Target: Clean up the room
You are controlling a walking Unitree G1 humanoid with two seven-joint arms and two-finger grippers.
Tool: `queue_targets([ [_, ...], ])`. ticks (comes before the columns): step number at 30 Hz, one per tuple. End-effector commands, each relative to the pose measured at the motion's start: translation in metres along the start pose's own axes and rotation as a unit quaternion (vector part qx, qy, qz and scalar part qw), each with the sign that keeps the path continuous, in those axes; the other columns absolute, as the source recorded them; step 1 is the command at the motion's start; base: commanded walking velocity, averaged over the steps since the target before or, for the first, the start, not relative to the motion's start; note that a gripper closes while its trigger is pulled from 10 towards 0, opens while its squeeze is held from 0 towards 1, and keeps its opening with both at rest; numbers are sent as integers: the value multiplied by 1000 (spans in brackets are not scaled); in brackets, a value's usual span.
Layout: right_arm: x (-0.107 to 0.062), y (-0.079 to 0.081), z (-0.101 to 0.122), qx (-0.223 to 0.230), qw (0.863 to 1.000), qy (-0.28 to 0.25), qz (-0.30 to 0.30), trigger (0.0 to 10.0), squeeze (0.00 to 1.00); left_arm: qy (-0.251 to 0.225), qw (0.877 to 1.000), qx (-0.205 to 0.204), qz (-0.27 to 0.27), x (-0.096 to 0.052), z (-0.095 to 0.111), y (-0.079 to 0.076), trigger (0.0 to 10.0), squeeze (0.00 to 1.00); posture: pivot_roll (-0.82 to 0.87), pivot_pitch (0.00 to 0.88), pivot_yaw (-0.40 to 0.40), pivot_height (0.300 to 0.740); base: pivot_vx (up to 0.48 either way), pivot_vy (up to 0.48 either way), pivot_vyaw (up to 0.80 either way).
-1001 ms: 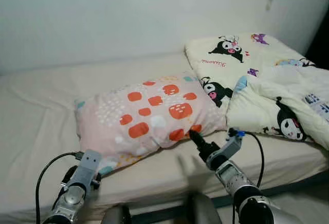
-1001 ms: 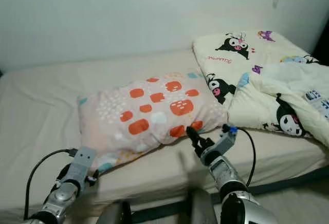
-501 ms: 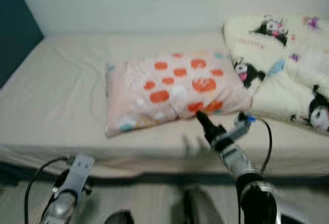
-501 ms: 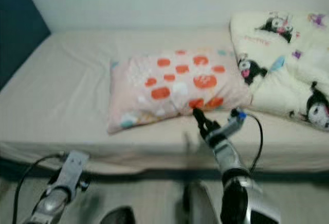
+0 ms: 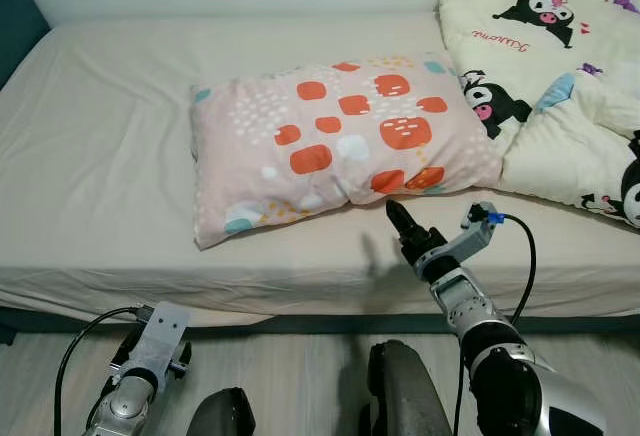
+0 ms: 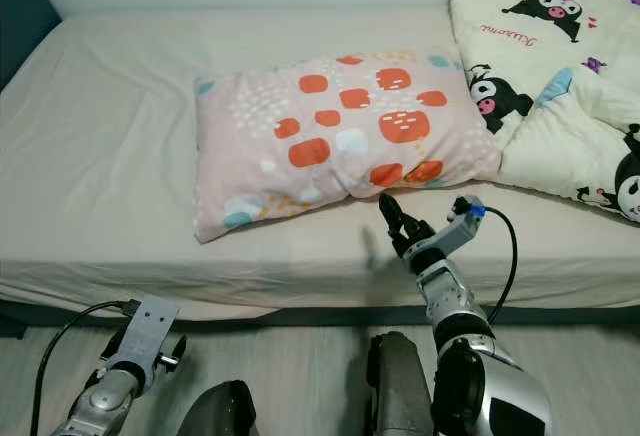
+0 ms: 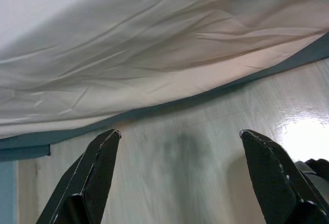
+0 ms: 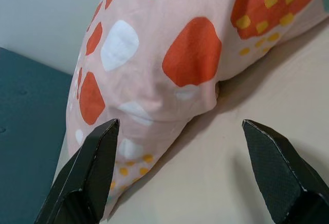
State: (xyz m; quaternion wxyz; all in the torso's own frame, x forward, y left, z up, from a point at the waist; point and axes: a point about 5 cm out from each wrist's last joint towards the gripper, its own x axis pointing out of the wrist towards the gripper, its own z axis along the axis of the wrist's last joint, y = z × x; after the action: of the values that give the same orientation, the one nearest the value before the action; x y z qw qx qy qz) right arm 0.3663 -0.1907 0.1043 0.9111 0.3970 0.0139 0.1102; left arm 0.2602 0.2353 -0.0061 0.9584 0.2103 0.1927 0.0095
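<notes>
The left end effector (image 7: pixel 180 178) hung wide open and empty above the floor (image 7: pixel 205 131) beside the bed (image 5: pixel 100 156). The right end effector (image 8: pixel 180 178), fingers spread, held nothing just before the pink pillow (image 5: pixel 340 141); a cartoon-print quilt (image 5: pixel 560 66) lay beyond.

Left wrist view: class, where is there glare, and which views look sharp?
Left wrist view: a bright glare patch on the floor beside the open fingers. Left eye view: sharp, evenly lit pillow. Right wrist view: pillow crisp.
</notes>
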Motion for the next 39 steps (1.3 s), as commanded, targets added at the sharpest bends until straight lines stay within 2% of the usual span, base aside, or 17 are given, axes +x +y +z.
queue_targets([
  [1, -1, -2, 10, 5, 1000, -21, 1, 10000, 0, 8, 1000, -3, -8, -7, -10, -5, 10000, 0, 23, 285, 45, 540, 0, 0, 0],
  [6, 2, 0, 25, 10, 999, -46, 12, 10000, 0, -7, 1000, -2, -7, -9, -8, -4, 10000, 0, 35, 306, 49, 540, 0, 0, 0],
  [7, 5, 2, 43, 16, 997, -78, 13, 10000, 0, -29, 1000, 4, -5, -16, -9, 2, 10000, 0, 67, 359, 57, 540, 0, 0, 0],
  [9, 5, 2, 43, 16, 997, -78, 13, 10000, 0, -29, 1000, 4, -5, -16, -9, 2, 10000, 0, 67, 359, 57, 540, 0, 0, 0],
  [11, 9, 7, 69, 30, 992, -123, 8, 10000, 0, -46, 999, 15, 1, -22, -8, 15, 10000, 0, 89, 405, 69, 540, 0, 0, 0],
  [14, 10, 8, 77, 36, 990, -136, 6, 10000, 0, -50, 999, 19, 3, -24, -8, 19, 10000, 0, 91, 411, 70, 540, 0, 0, 0],
  [16, 14, 13, 91, 33, 988, -151, 0, 10000, 0, -62, 998, 28, 6, -25, -2, 28, 10000, 0, 113, 459, 76, 540, 0, 0, 0],
  [21, 16, 16, 97, 31, 988, -150, -6, 10000, 0, -69, 997, 34, 10, -26, 2, 34, 10000, 0, 108, 477, 81, 540, 0, 0, 0],
  [23, 17, 14, 82, -4, 993, -118, -22, 10000, 0, -64, 997, 35, 5, -27, -1, 30, 10000, 0, 85, 459, 72, 540, 0, 0, 0],
  [25, 16, 13, 72, -7, 994, -110, -17, 10000, 0, -61, 998, 33, 3, -27, -2, 27, 10000, 0, 83, 444, 71, 545, 0, 0, 0],
  [29, 11, 8, 53, 8, 995, -104, -8, 10000, 0, -58, 998, 27, 2, -22, 2, 23, 10000, 0, 71, 414, 72, 555, 0, 0, 0],
  [31, -1, -6, 33, 31, 995, -97, -22, 10000, 0, -60, 998, 14, 1, -12, 12, 16, 10000, 0, 48, 354, 66, 570, 0, 0, 0],
  [33, -3, -9, 30, 33, 995, -96, -26, 10000, 0, -61, 998, 12, 0, -11, 15, 15, 10000, 0, 48, 354, 66, 575, 0, 0, 0],
  [34, -6, -11, 29, 37, 994, -97, -31, 10000, 0, -61, 998, 5, 1, -7, 17, 13, 10000, 0, 36, 325, 60, 580, 0, 0, 0],
  [35, -7, -14, 26, 36, 994, -92, -40, 10000, 0, -56, 998, -6, 1, -1, 22, 9, 10000, 0, 24, 289, 49, 590, 0, 0, 0],
  [37, -8, -15, 23, 22, 995, -82, -43, 10000, 0, -52, 999, -14, 2, 3, 25, 7, 10000, 0, 21, 281, 47, 600, 0, 0, 0],
  [39, -13, -19, 6, 17, 997, -47, -59, 10000, 0, -37, 999, -30, 4, 7, 25, 1, 10000, 0, 2, 234, 32, 610, 0, 0, 0],
])
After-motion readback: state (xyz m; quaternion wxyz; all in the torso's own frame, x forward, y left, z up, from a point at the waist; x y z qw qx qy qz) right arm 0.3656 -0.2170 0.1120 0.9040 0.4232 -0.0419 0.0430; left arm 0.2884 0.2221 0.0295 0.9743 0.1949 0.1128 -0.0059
